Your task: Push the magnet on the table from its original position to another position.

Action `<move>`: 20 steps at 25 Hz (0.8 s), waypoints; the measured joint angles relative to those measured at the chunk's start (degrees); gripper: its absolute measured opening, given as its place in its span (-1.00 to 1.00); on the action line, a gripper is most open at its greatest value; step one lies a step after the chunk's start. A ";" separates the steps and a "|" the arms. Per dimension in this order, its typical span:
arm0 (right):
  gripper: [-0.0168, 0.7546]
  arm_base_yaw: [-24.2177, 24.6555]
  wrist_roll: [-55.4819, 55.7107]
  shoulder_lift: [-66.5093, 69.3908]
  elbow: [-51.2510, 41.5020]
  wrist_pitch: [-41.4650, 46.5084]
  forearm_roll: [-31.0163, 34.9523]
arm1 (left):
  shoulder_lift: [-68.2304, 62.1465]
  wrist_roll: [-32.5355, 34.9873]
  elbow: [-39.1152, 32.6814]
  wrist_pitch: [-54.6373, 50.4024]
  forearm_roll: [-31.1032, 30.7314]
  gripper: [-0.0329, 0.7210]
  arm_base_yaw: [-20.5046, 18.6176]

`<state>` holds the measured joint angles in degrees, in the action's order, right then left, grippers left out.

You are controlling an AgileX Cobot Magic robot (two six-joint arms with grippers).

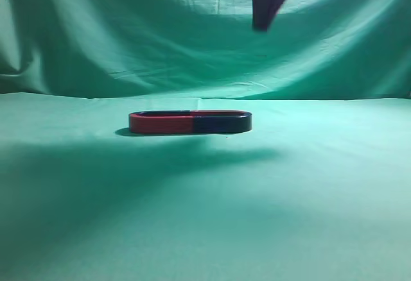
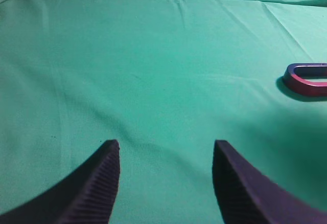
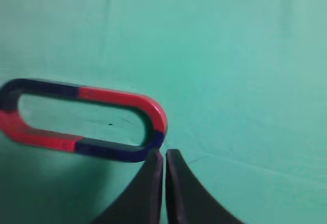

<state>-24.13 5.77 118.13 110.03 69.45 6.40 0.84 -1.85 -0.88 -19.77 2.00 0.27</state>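
Note:
The magnet (image 1: pixel 221 123) is the dark navy right half of a low oval on the table (image 1: pixel 308 204); a thin red strip shows on its far arm. In the right wrist view its navy near arm (image 3: pixel 110 150) and red far arm curve round just above my fingertips. My right gripper (image 3: pixel 164 153) is shut and empty. In the exterior view it (image 1: pixel 261 24) hangs high above the oval's right end. My left gripper (image 2: pixel 166 144) is open and empty over bare cloth, well left of the oval.
A same-sized red-sided U magnet (image 1: pixel 160 123) forms the oval's left half, joined end to end with the navy one; it also shows in both wrist views (image 2: pixel 306 87) (image 3: pixel 36 137). A draped green backdrop (image 1: pixel 128 37) hangs behind the table.

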 joint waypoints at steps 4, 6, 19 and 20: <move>-0.96 -0.08 0.25 -6.41 1.33 1.46 -1.36 | 0.00 0.00 0.00 0.00 0.00 0.07 0.00; -0.96 -0.08 0.88 -10.26 0.34 1.68 -1.94 | 0.00 0.00 0.00 0.00 0.00 0.07 0.00; -0.96 -1.85 1.48 -39.97 -21.47 2.48 -2.58 | 0.00 0.00 0.00 0.00 0.00 0.07 0.00; -0.96 -1.85 1.48 -42.75 -23.53 2.60 -2.67 | 0.00 0.00 0.00 0.00 0.00 0.07 0.00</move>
<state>-25.98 7.25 75.38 86.50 72.05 3.73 0.84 -1.85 -0.88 -19.77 2.00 0.27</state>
